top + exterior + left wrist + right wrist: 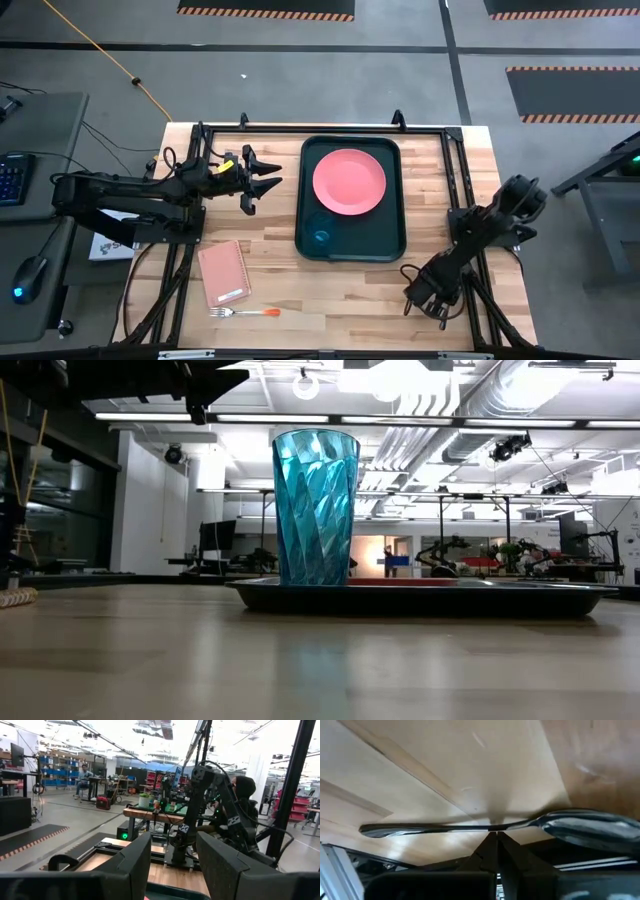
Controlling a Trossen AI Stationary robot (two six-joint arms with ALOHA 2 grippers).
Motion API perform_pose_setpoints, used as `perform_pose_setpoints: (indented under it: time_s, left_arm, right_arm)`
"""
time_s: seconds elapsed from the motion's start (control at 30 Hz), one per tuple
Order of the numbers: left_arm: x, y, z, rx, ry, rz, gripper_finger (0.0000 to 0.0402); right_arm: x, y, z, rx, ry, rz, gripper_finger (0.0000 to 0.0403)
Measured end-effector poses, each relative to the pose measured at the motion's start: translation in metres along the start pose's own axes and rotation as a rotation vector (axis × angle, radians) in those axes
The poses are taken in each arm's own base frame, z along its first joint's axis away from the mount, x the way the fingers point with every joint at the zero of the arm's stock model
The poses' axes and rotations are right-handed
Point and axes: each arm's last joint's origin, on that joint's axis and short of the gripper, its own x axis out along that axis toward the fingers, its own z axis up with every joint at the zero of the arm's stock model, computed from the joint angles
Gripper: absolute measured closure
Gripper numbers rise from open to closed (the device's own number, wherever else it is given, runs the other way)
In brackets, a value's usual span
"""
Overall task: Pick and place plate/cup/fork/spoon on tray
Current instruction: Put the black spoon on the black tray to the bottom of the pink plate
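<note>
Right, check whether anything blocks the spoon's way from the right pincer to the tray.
Nothing visible does. The right pincer is shut on the slim dark metal spoon near the table's front right corner; only bare wood lies between it and the dark rectangular tray, whose near-right part is free.

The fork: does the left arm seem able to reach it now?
Probably yes: the fork lies bare on the table's left side, and the left gripper is open and empty. Only the notebook lies near.

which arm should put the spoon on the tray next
Right. Its pincer is shut on the slim dark metal spoon at the table's near right. The left pincer is open, empty, beside the dark rectangular tray.
</note>
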Motion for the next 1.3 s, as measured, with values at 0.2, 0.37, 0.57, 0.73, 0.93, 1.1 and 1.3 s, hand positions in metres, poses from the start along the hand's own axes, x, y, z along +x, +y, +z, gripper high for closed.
perform_pose_setpoints:
  time_s: [0.2, 0.37, 0.57, 0.73, 0.93, 1.1, 1.3]
  left_arm:
    - [0.000, 0.000, 0.000, 0.000, 0.000, 0.000, 0.0252]
    - [0.000, 0.000, 0.000, 0.000, -0.001, 0.000, 0.0252]
    - [0.000, 0.000, 0.000, 0.000, 0.000, 0.000, 0.0252]
    - [0.000, 0.000, 0.000, 0.000, -0.001, 0.000, 0.0252]
    - [0.000, 0.000, 0.000, 0.000, -0.001, 0.000, 0.0252]
    - [0.000, 0.000, 0.000, 0.000, -0.001, -0.001, 0.0252]
    - [0.000, 0.000, 0.000, -0.001, 0.000, 0.000, 0.0252]
  right_arm:
    - [0.000, 0.000, 0.004, -0.042, -0.025, -0.003, 0.0403]
    - [-0.006, -0.001, 0.010, -0.093, -0.036, 0.015, 0.0403]
    - [-0.015, -0.005, 0.022, -0.206, -0.054, 0.039, 0.0403]
    - [-0.024, -0.012, 0.031, -0.259, -0.077, 0.034, 0.0403]
    - [-0.035, -0.016, 0.039, -0.332, -0.115, -0.006, 0.0403]
    - [-0.049, -0.016, 0.043, -0.360, -0.188, -0.077, 0.0403]
    - [-0.068, -0.010, 0.041, -0.382, -0.241, -0.162, 0.0403]
